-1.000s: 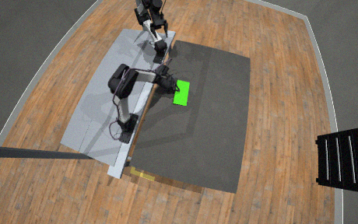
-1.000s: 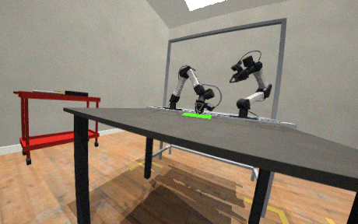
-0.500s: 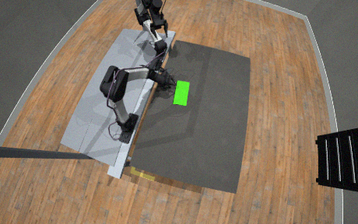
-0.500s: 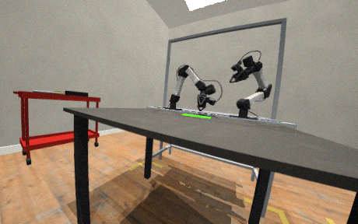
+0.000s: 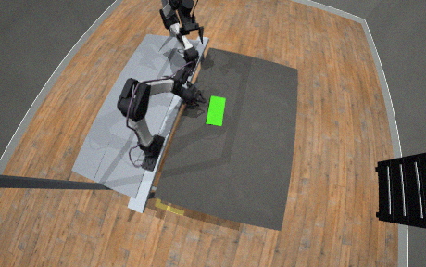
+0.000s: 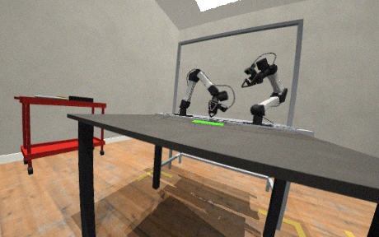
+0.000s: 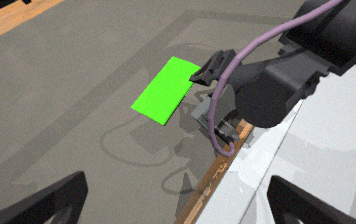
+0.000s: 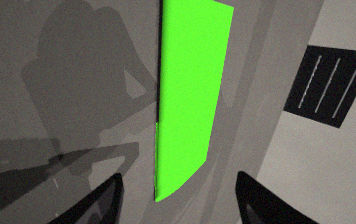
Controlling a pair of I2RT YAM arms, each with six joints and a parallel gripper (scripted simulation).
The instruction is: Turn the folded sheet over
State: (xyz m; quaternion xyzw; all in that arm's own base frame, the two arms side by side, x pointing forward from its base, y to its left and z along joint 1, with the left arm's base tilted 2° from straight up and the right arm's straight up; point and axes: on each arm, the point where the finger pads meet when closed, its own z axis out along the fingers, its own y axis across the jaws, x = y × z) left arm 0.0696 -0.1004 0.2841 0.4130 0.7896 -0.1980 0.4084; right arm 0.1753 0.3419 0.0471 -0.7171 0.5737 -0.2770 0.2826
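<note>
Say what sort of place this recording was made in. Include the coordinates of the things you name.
Probably a robotics workshop or lab: two mounted arms (image 5: 141, 99) (image 6: 264, 76), a red wheeled cart (image 6: 62, 103), and yellow tape marks (image 5: 169, 207) (image 6: 294, 222) on the wooden floor (image 5: 324, 37) (image 6: 123, 164).
</note>
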